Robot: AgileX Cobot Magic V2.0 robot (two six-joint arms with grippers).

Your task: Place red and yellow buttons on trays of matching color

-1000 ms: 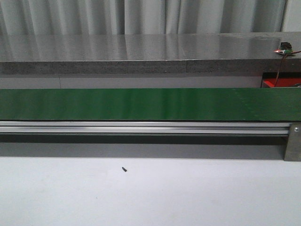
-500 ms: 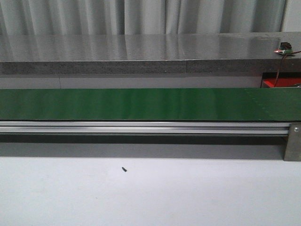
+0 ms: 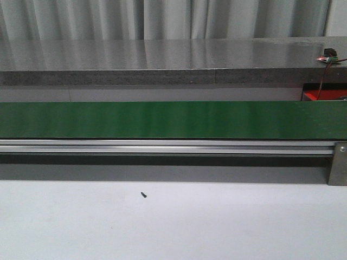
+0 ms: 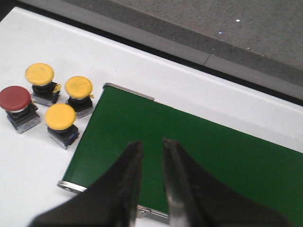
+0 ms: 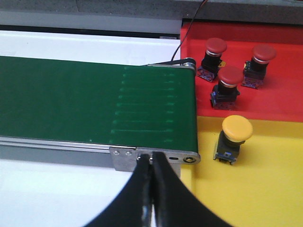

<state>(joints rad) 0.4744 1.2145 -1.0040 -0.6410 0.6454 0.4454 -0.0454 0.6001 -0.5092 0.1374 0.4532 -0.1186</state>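
Note:
In the left wrist view, three yellow buttons (image 4: pixel 61 117) and one red button (image 4: pixel 15 99) stand on the white table beside the end of the green conveyor belt (image 4: pixel 199 156). My left gripper (image 4: pixel 152 143) hangs open over that belt end, holding nothing. In the right wrist view, three red buttons (image 5: pixel 230 77) stand on the red tray (image 5: pixel 284 101) and one yellow button (image 5: pixel 236 128) stands on the yellow tray (image 5: pixel 265 189). My right gripper (image 5: pixel 150 156) is shut and empty, above the belt's metal end bracket. Neither gripper shows in the front view.
The green belt (image 3: pixel 173 119) with its aluminium rail (image 3: pixel 162 146) crosses the front view. A grey counter (image 3: pixel 162 59) lies behind it. A small dark speck (image 3: pixel 143 194) sits on the white table. A corner of the red tray (image 3: pixel 320 95) shows at the right.

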